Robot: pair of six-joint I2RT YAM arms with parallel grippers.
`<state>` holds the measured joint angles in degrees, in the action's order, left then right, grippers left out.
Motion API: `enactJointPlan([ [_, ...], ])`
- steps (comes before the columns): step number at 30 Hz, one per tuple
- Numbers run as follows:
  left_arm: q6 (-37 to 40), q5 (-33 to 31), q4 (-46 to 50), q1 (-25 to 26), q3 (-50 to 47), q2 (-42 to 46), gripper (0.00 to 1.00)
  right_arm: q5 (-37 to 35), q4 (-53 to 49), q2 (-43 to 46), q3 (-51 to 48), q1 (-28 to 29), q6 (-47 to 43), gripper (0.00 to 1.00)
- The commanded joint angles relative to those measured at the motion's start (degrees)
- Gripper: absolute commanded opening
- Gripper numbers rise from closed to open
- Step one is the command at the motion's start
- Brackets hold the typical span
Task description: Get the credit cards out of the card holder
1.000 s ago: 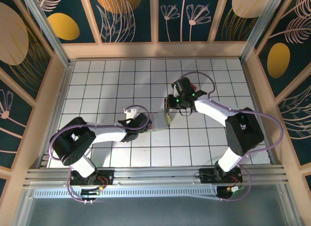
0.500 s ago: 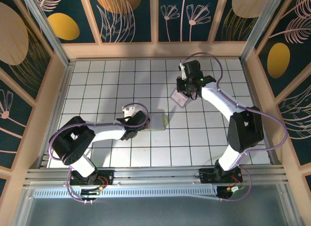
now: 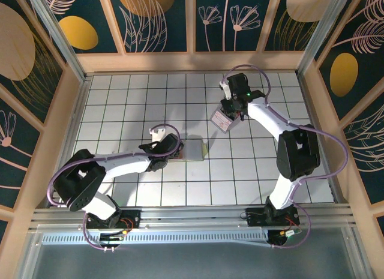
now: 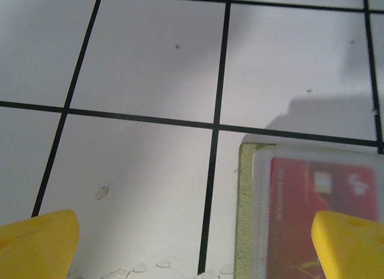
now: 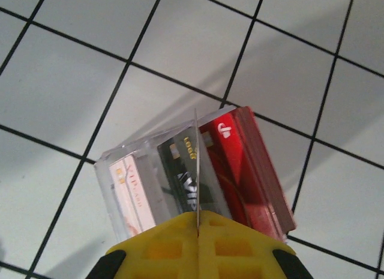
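One thin card is out, pinched in the closed right gripper, well apart from the holder mid-table, which has a red card left inside, left gripper wide open over its corner.

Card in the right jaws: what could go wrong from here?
1. The right jaws pinch only one thin card. It might slip out or drop.
2. A red card sits in the holder, while the left jaws stand open and do not grip it. The holder may slide if that card is pulled.
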<state>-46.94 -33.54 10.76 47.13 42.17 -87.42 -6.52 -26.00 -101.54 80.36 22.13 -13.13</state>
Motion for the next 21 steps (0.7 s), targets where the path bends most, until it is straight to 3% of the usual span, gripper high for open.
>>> enactJointPlan([
  [1,0.05,-0.21,1.36,-0.33,-0.01,1.88,0.99,-2.77,-2.10,-1.96,2.07,-0.35,-3.46,0.00],
  [21,-1.33,-2.06,3.36,-0.33,-0.17,3.78,0.99,-1.26,-4.61,-6.37,3.25,-1.49,-5.87,0.00],
])
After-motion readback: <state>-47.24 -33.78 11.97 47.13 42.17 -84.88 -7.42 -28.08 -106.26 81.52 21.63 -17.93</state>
